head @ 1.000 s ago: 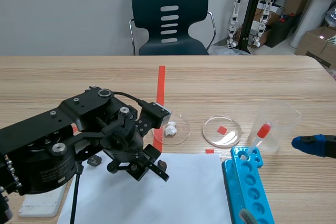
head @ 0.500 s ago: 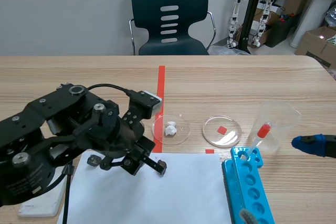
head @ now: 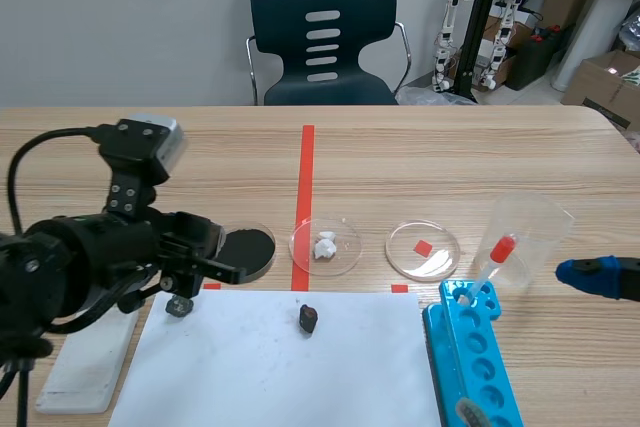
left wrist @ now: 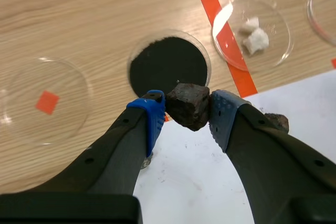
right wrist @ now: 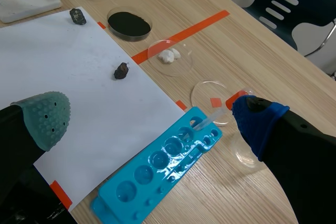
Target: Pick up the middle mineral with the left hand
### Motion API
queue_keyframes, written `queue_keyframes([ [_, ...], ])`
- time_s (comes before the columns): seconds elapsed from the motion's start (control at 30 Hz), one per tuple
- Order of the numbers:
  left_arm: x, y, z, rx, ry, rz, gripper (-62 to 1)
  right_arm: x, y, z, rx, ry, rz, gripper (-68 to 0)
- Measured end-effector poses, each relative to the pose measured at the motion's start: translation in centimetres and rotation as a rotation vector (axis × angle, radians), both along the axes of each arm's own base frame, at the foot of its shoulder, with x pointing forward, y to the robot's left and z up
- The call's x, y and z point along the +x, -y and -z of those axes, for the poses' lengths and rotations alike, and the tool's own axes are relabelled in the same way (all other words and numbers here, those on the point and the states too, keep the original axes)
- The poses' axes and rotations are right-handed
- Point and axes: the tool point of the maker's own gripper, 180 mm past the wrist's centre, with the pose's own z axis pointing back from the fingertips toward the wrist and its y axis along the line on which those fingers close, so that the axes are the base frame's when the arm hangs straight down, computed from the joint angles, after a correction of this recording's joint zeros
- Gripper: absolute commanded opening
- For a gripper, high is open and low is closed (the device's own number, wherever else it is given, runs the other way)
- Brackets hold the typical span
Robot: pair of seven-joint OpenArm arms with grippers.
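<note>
Left gripper (left wrist: 188, 109): clenched on middle mineral (left wrist: 189, 106), dark angular lump pinched between both pads, apparently lifted off white sheet (head: 260, 367). Ahead: black-powder dish (left wrist: 168, 66), just beyond sheet's far edge. Pick judged done; nothing left but secure hold. Left mineral (head: 179, 305) at sheet's far left corner, right mineral (head: 309, 319) near far edge. Left arm (head: 90, 257) low over bench's left edge, wrist pitched down. Right gripper (right wrist: 152, 119) released, empty

The black left gripper (left wrist: 188, 113) squeezes a dark brown bumpy rock (left wrist: 189, 102) between 2 fingers — the black right gripper (right wrist: 152, 119) gapes wide.
</note>
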Motion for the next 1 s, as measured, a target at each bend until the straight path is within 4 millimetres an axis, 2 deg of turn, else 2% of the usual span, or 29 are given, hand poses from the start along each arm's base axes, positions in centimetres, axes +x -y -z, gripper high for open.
queue_keyframes([
  [0.23, -3.2, -2.1, -4.4, -0.045, 0.164, 0.018, -49.8, 0.0, 0.0, 0.0, 0.001, 0.000, 0.000, -2.0],
  [0.47, -6.4, -2.4, -8.9, -0.048, 0.278, 0.059, -49.8, 0.0, 0.0, 0.0, 0.000, 0.000, 0.000, -2.0],
  [0.57, -7.7, -2.5, -9.2, -0.027, 0.287, 0.072, -49.8, 0.0, 0.0, 0.0, 0.000, 0.000, 0.000, -2.0],
  [0.73, -9.7, -2.1, -8.3, -0.003, 0.257, 0.111, -49.8, 0.0, 0.0, 0.0, 0.000, 0.000, 0.000, -2.0],
  [1.0, -10.3, -2.2, -7.7, 0.009, 0.239, 0.092, -49.8, 0.0, 0.0, 0.0, 0.000, 0.000, 0.000, -2.0],
])
